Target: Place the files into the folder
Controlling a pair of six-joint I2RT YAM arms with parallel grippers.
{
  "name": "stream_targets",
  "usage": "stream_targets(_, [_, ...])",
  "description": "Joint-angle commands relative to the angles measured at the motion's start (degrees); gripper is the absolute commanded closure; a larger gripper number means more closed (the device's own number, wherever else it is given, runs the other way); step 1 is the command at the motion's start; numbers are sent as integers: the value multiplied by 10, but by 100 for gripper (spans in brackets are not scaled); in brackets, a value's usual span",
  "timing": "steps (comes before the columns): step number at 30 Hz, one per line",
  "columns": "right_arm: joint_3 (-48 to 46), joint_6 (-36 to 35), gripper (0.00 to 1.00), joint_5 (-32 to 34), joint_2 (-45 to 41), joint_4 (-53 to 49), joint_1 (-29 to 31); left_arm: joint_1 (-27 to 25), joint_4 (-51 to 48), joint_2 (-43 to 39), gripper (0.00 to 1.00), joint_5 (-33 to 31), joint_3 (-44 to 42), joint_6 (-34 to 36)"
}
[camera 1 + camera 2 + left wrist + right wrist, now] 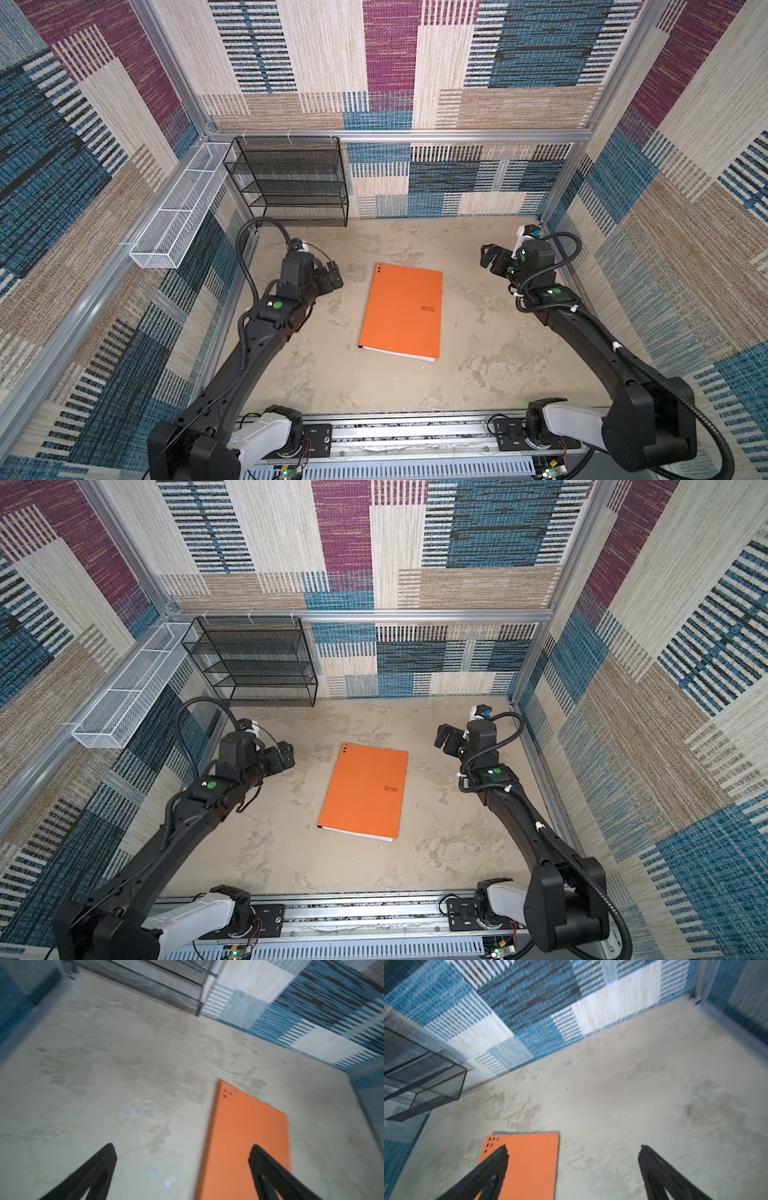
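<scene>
Lying closed, the folder [401, 311] sat between the left gripper [334, 275] and the right gripper [489, 257], touching neither; both grippers hung spread wide, holding nothing.

The flat orange folder [401, 311] looks smooth and matt like card, white paper sheet edges [407, 355] showing beneath it, on a matt mottled beige tabletop [478, 332], beside a black metal-mesh rack [291, 183] and rough woven cloth walls [374, 62].
</scene>
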Motion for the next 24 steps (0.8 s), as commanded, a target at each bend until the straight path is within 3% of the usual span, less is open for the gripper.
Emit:
stream_targets(1, [-98,-128,0,75,-15,207,-7,3,286,-18,1,-174,-140,143])
stream_targets(2, [-124,-135,0,92,-13,238,-8,4,343,-8,1,-177,-166,181])
stream_targets(4, [-174,-126,0,118,0,304,-15,16,382,41,1,-222,-178,194])
stream_targets(8, [-253,-91,0,93,32,434,-48,50,405,133,1,-193,-164,225])
stream_targets(11, [-284,-106,1,95,63,497,-55,66,526,190,1,-173,-195,252])
stream_targets(13, [-326,-127,0,74,86,600,-62,85,658,226,1,-137,-239,261])
stream_targets(15, [-332,-151,0,36,81,616,-70,94,574,202,1,-99,-219,243])
stream_targets(18, [-359,-164,0,25,103,698,-76,112,654,238,1,16,-245,273])
stream_targets(20, [-382,-157,0,31,141,782,-82,116,735,269,1,9,-264,278])
stream_targets(24, [-354,-177,0,-27,151,729,-82,130,622,265,1,32,-213,263])
